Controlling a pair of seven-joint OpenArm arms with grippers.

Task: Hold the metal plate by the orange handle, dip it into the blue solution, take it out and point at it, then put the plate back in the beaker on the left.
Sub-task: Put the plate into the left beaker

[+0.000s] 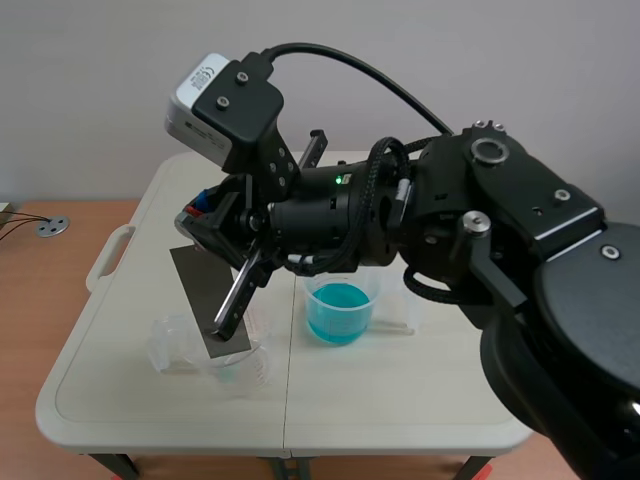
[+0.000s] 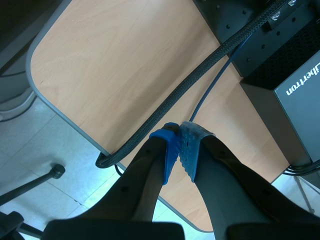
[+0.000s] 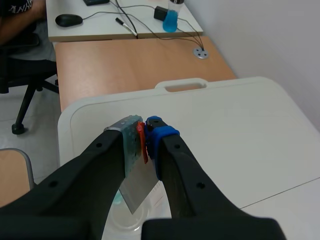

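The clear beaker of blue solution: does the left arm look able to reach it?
Probably not: the left hand, shut, hangs over a wooden desk, and the beaker is nowhere in its view.

White folding table, wooden desk, grey wall

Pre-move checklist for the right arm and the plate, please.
1. Right gripper shut on orange handle: ok.
2. Metal plate lower end inside left beaker: ok, as far as the scene view shows.
3. Beaker of blue solution upright, apart from the plate: ok.
4. Left gripper shut on nothing, away from the white table: ok.
5. Plate already dipped: cannot tell.
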